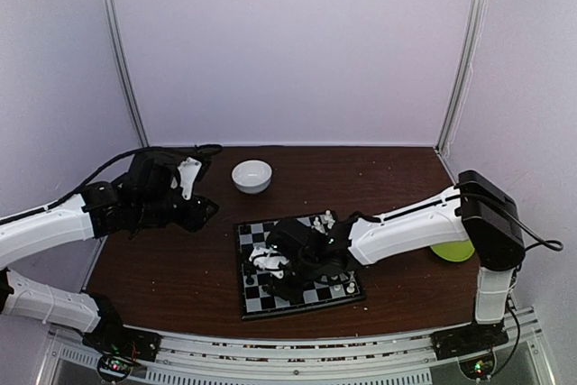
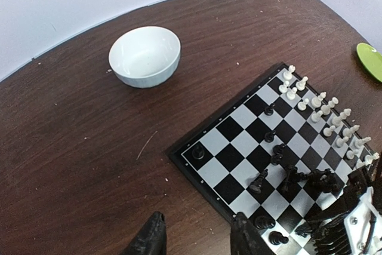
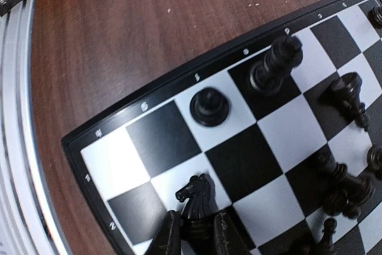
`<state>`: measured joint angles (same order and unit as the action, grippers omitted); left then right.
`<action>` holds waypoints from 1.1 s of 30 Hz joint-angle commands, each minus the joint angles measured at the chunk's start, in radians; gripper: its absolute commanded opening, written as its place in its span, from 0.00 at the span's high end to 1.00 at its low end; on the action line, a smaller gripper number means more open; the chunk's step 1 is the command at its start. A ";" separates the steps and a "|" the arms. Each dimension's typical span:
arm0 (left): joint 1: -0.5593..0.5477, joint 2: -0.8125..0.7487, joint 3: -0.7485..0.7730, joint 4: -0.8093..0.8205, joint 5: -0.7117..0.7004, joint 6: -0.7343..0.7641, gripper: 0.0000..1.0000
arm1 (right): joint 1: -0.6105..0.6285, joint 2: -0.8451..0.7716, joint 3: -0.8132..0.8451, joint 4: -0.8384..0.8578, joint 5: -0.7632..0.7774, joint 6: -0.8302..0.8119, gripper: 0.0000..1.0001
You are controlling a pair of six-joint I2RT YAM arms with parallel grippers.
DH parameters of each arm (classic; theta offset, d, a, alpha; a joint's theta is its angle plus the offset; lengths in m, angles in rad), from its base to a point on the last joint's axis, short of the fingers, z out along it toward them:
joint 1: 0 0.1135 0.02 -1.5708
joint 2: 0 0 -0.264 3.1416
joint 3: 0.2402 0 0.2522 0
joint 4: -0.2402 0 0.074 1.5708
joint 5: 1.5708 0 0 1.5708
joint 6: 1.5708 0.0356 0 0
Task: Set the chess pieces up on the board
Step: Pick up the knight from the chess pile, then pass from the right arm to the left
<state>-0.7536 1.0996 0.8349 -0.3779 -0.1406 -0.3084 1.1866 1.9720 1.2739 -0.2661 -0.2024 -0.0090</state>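
The board [image 1: 242, 268] lies at the table's near centre. White chess pieces [image 2: 325, 114] line its far right side, and black ones [image 2: 292, 177] stand scattered near my right arm. In the right wrist view my right gripper [image 3: 196, 219] is closed round the base of a black knight [image 3: 194, 195], which lies tipped on its side over a white square near the board's corner [image 3: 149, 97]. A black pawn [image 3: 209, 107] and a taller black piece [image 3: 274, 64] stand beyond it. My left gripper [image 2: 198, 218] hovers open over bare table just left of the board's rim [image 2: 179, 158], holding nothing.
A white bowl [image 1: 252, 176] sits behind the board, also seen in the left wrist view [image 2: 144, 56]. A green plate [image 1: 453, 252] lies at the right edge, partly behind my right arm. Pale crumbs dot the dark wooden table. White walls close in the back and sides.
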 commanded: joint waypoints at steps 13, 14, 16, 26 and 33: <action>-0.090 -0.102 -0.151 0.454 0.559 0.336 0.63 | -0.338 -0.351 -0.071 -0.025 -0.785 0.022 0.87; -0.110 -0.094 -0.139 0.450 0.544 0.359 0.63 | -0.354 -0.359 -0.079 -0.010 -0.825 0.040 0.87; -0.155 -0.067 -0.121 0.459 0.510 0.410 0.63 | -0.373 -0.377 -0.099 0.024 -0.895 0.075 0.87; -0.255 0.103 0.011 0.493 0.521 0.509 0.62 | -0.401 -0.398 -0.112 0.128 -1.058 0.180 0.87; -0.271 0.154 0.068 0.459 0.515 0.549 0.64 | -0.403 -0.407 -0.155 0.244 -1.086 0.269 0.87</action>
<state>-1.0161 1.2366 0.8570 0.0505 0.3637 0.1963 0.7906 1.5917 1.1389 -0.1150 -1.2385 0.1932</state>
